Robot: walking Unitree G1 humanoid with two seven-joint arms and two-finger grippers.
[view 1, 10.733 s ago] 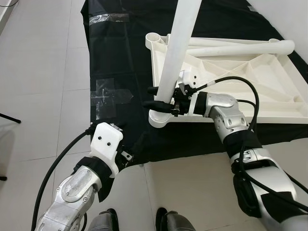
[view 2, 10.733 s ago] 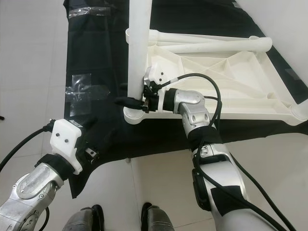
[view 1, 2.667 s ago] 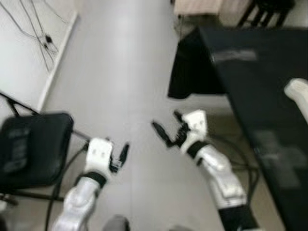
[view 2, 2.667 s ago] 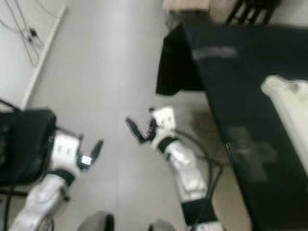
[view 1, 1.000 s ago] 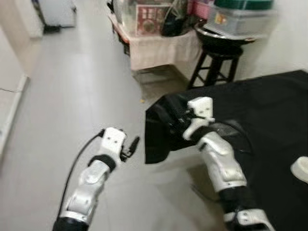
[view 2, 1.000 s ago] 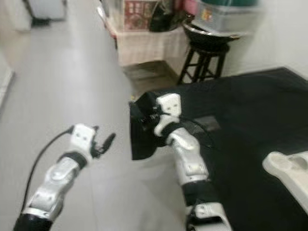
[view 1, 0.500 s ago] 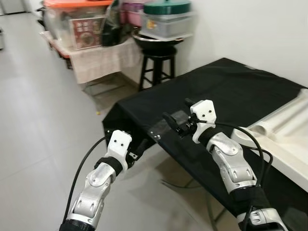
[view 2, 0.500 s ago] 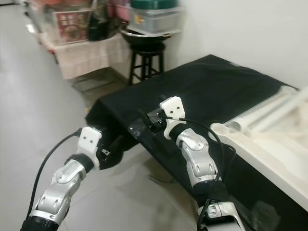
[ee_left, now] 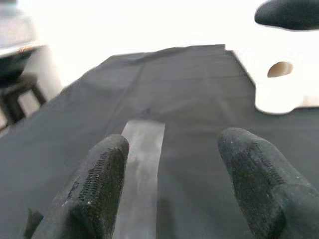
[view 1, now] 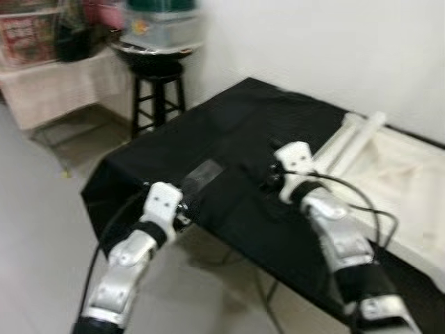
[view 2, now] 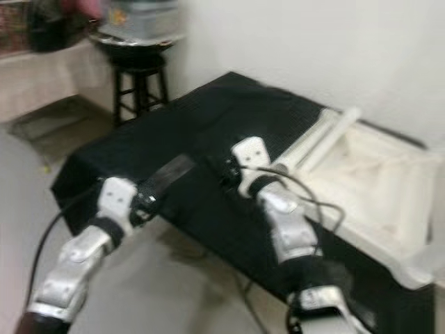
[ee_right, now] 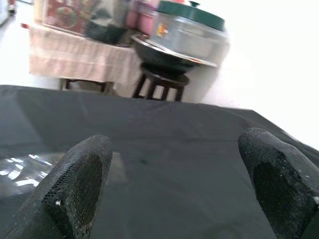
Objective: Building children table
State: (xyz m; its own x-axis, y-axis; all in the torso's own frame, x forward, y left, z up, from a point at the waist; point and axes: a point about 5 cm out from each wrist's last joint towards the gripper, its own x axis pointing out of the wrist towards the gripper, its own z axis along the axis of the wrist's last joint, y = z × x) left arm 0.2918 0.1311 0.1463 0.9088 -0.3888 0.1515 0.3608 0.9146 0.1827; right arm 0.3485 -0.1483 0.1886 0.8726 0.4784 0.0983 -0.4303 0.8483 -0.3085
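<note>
Left tool (ee_left: 169,184) agape | right tool (ee_right: 179,184) agape | black cloth (view 1: 229,139)

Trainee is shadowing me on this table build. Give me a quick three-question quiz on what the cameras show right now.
1. True or false: the right gripper is shut on a white table leg.
2. What lies under the white table parts: (a) bare tiled floor, (b) a black cloth, (c) a wooden bench?
3. Fill in: the left gripper hovers over a strip of clear ____ stuck on the black cloth.

Key
1. False: its fingers are spread apart with nothing between them.
2. (b) a black cloth.
3. tape.
</note>
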